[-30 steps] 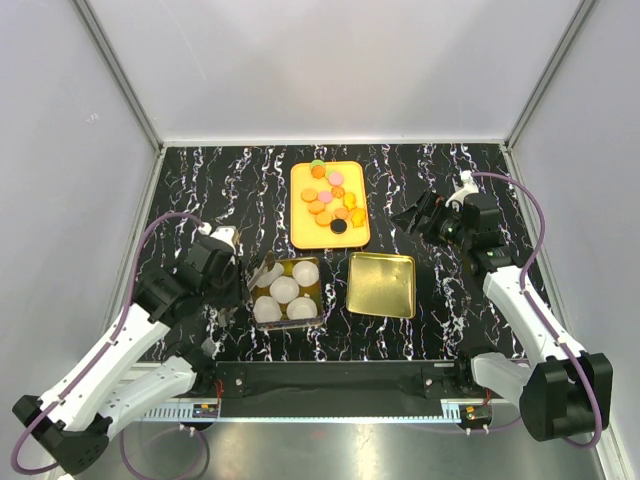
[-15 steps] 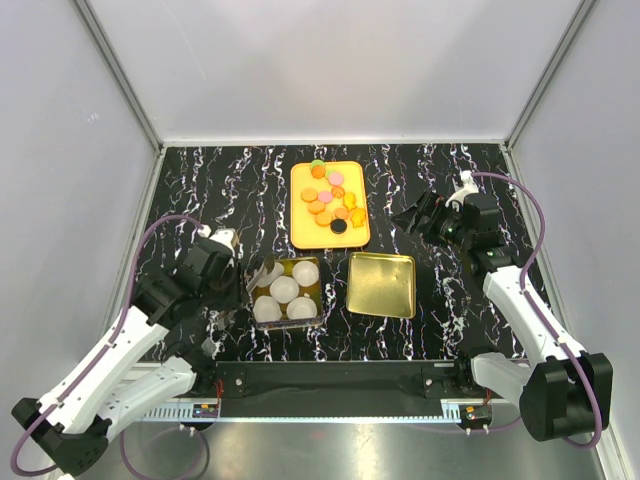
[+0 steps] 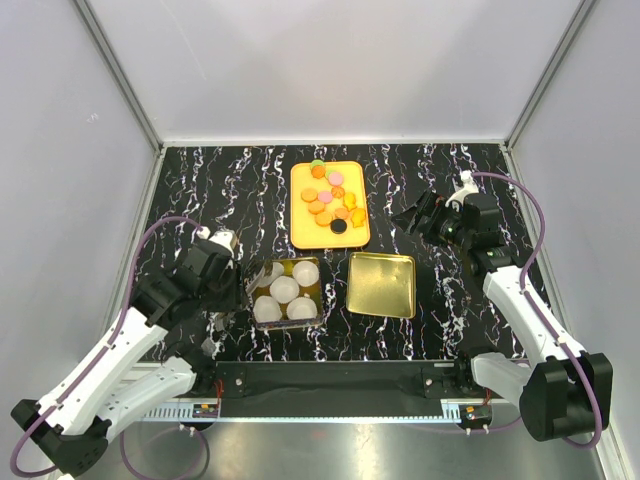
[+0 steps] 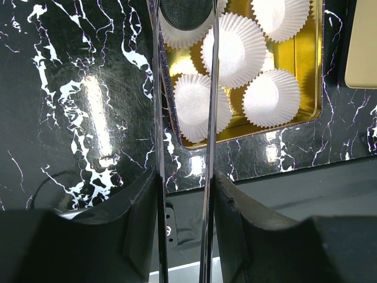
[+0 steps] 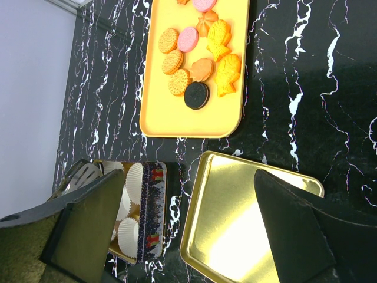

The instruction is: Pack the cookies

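Most of the cookies [image 3: 330, 198] lie in a heap on a yellow tray [image 3: 305, 232] at the back middle: mostly orange, some pink, one black. They also show in the right wrist view [image 5: 200, 65]. My left gripper [image 3: 225, 268] is shut on metal tongs [image 4: 209, 118]. The tong blades reach over the far-left part of an open tin [image 3: 318, 290]. The tong tips are over a white paper cup [image 4: 188, 35] there. My right gripper [image 3: 412, 218] is open and empty. It hangs right of the tray, and in its own view [image 5: 188, 175] above the gold lid.
The tin [image 4: 306, 76] holds several white paper cups [image 3: 284, 289] and one black cookie. A gold lid [image 3: 381, 284] lies upside down to its right, also in the right wrist view [image 5: 235, 218]. White walls enclose the black marble table [image 3: 200, 190].
My left gripper with the tongs has shifted very slightly toward the near side. The right arm has not moved.
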`<action>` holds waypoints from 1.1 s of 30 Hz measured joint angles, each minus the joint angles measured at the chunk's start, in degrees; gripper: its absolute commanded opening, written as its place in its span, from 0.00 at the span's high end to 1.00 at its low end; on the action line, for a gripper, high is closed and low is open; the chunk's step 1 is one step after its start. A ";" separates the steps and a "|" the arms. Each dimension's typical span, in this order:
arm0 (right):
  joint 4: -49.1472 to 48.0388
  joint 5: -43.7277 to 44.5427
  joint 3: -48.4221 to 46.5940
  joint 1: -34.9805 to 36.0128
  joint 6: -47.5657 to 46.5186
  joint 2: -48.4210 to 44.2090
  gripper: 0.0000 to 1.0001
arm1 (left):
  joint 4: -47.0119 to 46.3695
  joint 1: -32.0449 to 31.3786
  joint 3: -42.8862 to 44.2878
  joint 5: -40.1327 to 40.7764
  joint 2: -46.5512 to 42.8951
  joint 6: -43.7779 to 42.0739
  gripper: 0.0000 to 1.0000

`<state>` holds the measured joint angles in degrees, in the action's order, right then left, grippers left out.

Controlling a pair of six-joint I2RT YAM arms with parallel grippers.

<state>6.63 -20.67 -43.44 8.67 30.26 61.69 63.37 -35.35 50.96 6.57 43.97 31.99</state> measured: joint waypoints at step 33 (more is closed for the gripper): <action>0.00 -0.04 0.00 0.00 0.02 0.02 0.00 | -3.19 -0.04 17.55 -2.25 12.94 -2.67 0.54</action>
<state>6.63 -20.71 -43.44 8.67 30.28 61.71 60.18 -35.40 68.51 4.32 56.90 29.32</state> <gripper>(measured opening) 0.994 0.454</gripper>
